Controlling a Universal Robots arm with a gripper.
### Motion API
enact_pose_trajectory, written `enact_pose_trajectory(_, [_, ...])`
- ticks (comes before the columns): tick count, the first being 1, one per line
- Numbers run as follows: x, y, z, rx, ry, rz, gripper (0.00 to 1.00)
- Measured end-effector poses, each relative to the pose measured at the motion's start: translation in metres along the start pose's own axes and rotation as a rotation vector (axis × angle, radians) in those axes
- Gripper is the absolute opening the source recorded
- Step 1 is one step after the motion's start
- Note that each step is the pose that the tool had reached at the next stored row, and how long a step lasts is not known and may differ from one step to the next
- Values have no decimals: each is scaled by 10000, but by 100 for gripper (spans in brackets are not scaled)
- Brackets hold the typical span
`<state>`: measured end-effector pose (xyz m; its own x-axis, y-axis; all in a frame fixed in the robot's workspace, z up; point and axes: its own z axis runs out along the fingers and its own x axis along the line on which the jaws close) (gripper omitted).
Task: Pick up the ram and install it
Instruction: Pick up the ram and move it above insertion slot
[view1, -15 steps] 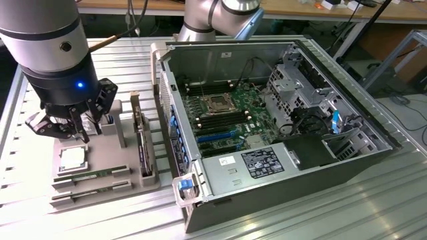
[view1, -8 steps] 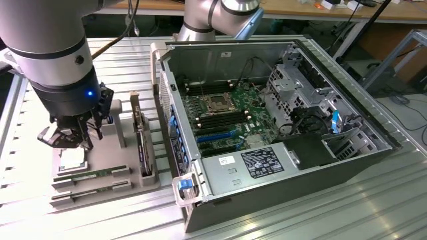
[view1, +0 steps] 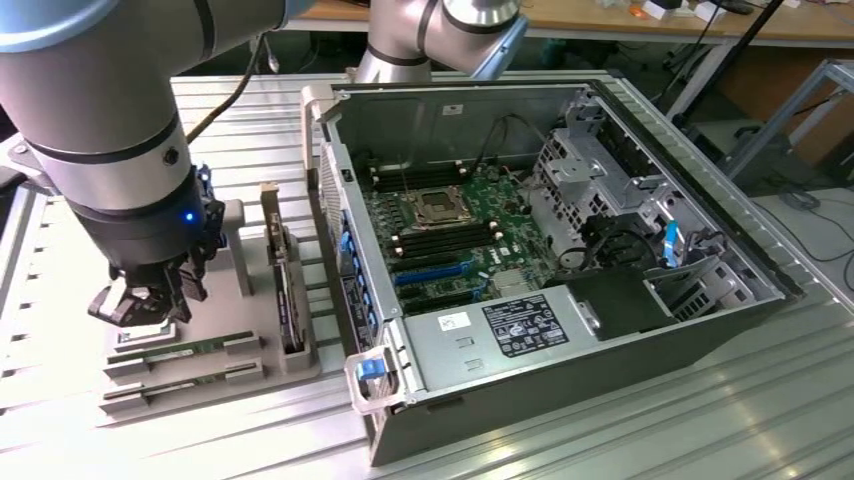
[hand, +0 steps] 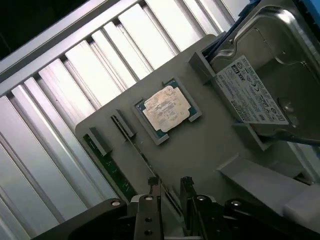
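Two green ram sticks lie in slots at the near end of a grey holder tray (view1: 254, 215), one (view1: 180, 350) just behind the other (view1: 187, 378). My gripper (view1: 140, 305) hangs a little above them, over the tray's middle, open and holding nothing. In the wrist view one ram stick (hand: 107, 167) shows its green face with its end in a grey clip. The other ram stick (hand: 145, 160) appears edge-on and runs toward the gap of my gripper (hand: 169, 182). A fingertip (hand: 152, 182) stands on either side of that line, apart from the stick.
The same tray carries a square silver processor (hand: 167, 107), a hard drive (hand: 265, 75) and an upright expansion card (view1: 280, 290). At the exterior view's right stands the open computer case (view1: 694, 300), with its motherboard (view1: 454, 240) and black memory slots exposed. Everything rests on a ribbed metal table (view1: 641, 420).
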<state>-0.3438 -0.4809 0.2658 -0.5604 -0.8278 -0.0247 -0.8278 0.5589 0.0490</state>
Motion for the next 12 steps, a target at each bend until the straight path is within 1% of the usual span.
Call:
enact_pose_trajectory(3, [7, -6, 37, -13, 26, -483, 30])
enact_pose_trajectory(5, [10, -8, 66, -22, 48, -983, 30])
enact_pose_trajectory(7, [10, -9, 68, -22, 64, -1399, 30])
enact_pose_trajectory(10, [10, -9, 71, -46, 113, -2498, 30])
enact_pose_trajectory(12, [10, -9, 70, -58, 136, -2950, 30])
